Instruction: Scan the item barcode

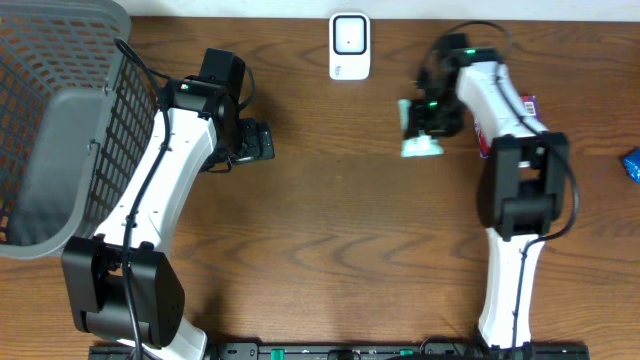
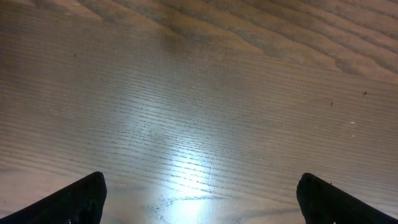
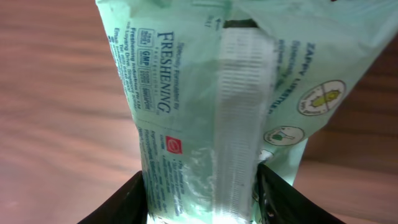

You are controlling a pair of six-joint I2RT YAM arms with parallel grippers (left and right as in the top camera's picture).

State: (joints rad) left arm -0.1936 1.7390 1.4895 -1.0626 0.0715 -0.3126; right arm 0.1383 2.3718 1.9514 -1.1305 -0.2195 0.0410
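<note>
Right of the table's middle, I count one green packet (image 1: 420, 146) clamped between the two fingers of my right gripper (image 1: 428, 122), apart from the single white scanner (image 1: 349, 45). My left gripper (image 1: 256, 140) hangs with jaws spread wide, empty. One grey basket (image 1: 60, 130) sits far left, one blue item (image 1: 632, 165) far right.

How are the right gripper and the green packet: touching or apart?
Touching. The right wrist view shows the green packet wedged between both fingers of the right gripper, no gap.
</note>
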